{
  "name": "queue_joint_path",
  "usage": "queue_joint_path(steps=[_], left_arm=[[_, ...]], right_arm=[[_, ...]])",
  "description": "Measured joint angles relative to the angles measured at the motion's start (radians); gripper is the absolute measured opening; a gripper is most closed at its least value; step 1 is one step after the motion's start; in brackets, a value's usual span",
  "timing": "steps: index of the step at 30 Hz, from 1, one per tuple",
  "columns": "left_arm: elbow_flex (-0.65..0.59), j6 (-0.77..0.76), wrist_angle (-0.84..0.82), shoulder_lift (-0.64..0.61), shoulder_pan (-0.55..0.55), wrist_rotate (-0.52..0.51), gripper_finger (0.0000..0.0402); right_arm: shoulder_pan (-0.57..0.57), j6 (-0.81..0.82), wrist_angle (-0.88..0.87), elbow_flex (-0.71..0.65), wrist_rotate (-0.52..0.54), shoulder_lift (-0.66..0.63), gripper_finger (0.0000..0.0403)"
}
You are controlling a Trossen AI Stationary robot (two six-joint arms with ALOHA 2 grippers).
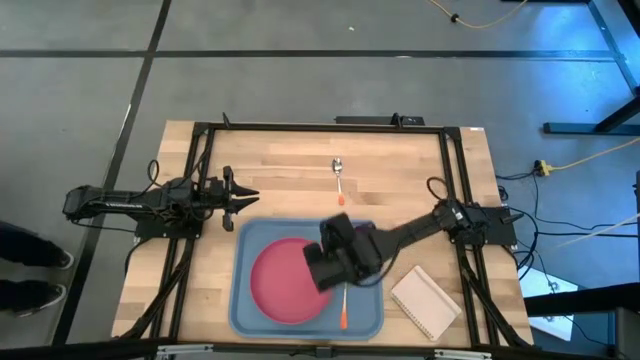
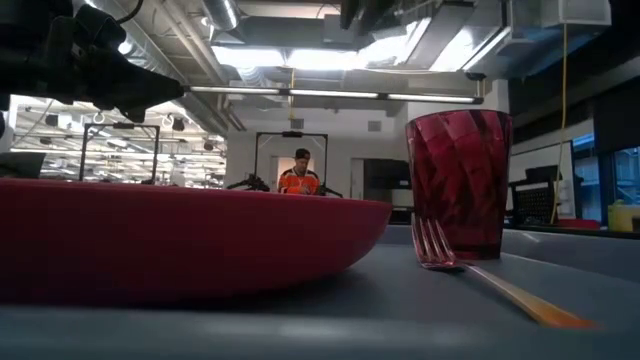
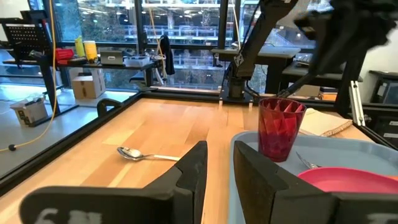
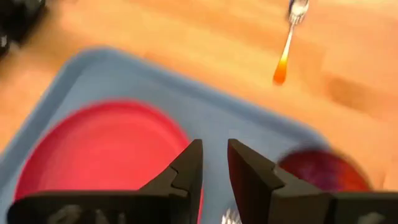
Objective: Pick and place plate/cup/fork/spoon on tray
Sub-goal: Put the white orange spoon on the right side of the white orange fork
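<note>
Beyond the tray's (image 1: 240, 300) far rim, your spoon (image 1: 339, 181) lies alone on the counter, handle toward the tray; the right claw (image 4: 214, 163), narrow and empty, hovers over the tray, the left claw (image 1: 246, 198) about as near.

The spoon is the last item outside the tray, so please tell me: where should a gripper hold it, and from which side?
Grip the spoon at mid-handle, coming straight down from above. It lies flat on the bare table, its thin handle running towards the tray, so the fingers should close across the handle.
</note>
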Motion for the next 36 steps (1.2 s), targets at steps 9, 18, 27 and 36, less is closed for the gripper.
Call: queue_joint_path(steps=[9,18,27,36], left_arm=[[0.000,0.000,0.000,0.000,0.000,0.000,0.0071],[0.000,0.000,0.000,0.000,0.000,0.000,0.0071],[0.000,0.000,0.000,0.000,0.000,0.000,0.0071],[0.000,0.000,0.000,0.000,0.000,0.000,0.0071]], right_arm=[[-0.141,-0.132,0.001,0.000,-0.029,-0.035,0.0081],[-0.330,-0.175,0.003,-0.052,-0.209,-0.039,0.0081],[-0.488,-0.291,0.169,-0.332,-0.398,-0.036,0.0081],[-0.575,-0.433,0.329,-0.475,-0.434,-0.036,0.0081]])
